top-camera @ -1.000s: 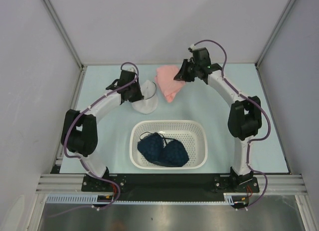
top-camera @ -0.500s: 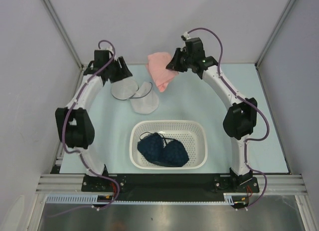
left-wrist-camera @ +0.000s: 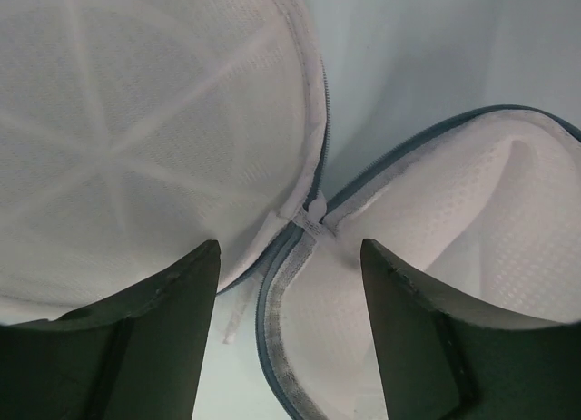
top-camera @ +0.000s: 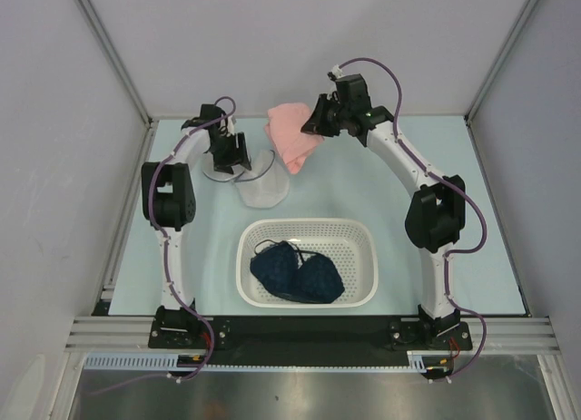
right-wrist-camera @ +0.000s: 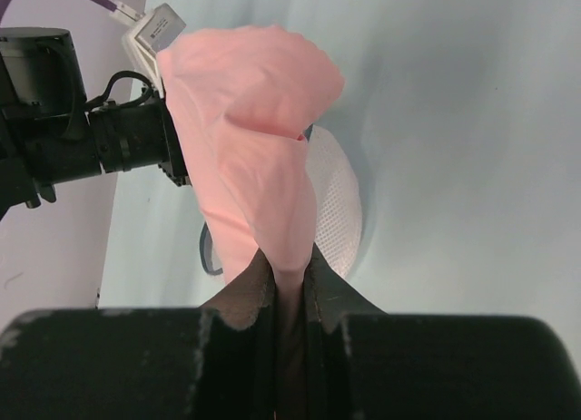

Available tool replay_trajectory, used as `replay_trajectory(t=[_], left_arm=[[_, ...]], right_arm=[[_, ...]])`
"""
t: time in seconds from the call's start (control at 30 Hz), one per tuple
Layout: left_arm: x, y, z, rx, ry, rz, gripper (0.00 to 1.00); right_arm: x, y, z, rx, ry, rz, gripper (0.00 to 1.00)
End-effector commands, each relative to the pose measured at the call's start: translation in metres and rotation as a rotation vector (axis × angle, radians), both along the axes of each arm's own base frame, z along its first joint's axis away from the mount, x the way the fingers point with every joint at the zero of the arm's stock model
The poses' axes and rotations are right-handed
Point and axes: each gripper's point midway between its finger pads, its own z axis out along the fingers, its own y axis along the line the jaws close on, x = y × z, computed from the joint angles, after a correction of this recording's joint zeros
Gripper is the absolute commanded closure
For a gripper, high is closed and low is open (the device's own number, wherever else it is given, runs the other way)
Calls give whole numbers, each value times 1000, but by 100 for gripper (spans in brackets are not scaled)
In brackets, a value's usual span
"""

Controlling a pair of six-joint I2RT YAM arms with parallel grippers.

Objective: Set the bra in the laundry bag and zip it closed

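The white mesh laundry bag (top-camera: 264, 191) lies open at the back of the table. Its round lid (left-wrist-camera: 136, 121) is flipped out to the left of the pouch (left-wrist-camera: 454, 220), joined at the zip end (left-wrist-camera: 313, 209). My left gripper (top-camera: 234, 155) hangs open just above that hinge (left-wrist-camera: 290, 252), with nothing between its fingers. Behind and to the right of the pouch, my right gripper (top-camera: 320, 130) is shut on the pink bra (top-camera: 289, 136). The bra (right-wrist-camera: 254, 102) hangs from the jaws (right-wrist-camera: 289, 266) above the bag's mesh (right-wrist-camera: 342, 211).
A white perforated plastic basket (top-camera: 363, 257) stands in the middle of the table, in front of the bag, with a dark blue lace garment (top-camera: 297, 275) inside. Metal frame posts and grey walls close in the back and sides.
My left gripper let go of the lid after swinging it open to the left, then came back over the hinge. My right gripper carried the pink bra a little left and back.
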Motion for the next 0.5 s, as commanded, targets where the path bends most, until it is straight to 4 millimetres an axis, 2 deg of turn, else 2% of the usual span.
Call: replay_trajectory(t=[0.0, 0.1, 0.17, 0.23, 0.4, 0.43, 0.47], left_arm=[[13, 2, 18, 175, -96, -17, 31], [11, -3, 5, 238, -90, -18, 32], [9, 2, -3, 283, -77, 1, 35], [8, 11, -14, 327, -53, 36, 45], [17, 9, -14, 332, -59, 33, 51], [16, 10, -20, 332, -41, 28, 59], [19, 8, -17, 330, -49, 24, 65]], right_arm=[[-4, 9, 28, 68, -57, 33, 100], [-6, 12, 26, 79, -52, 42, 100], [-6, 14, 28, 85, -54, 44, 100], [-8, 16, 28, 84, -55, 48, 100], [-12, 18, 35, 90, -64, 56, 100], [-12, 19, 35, 91, -65, 59, 100], [-14, 20, 37, 91, -67, 60, 100]])
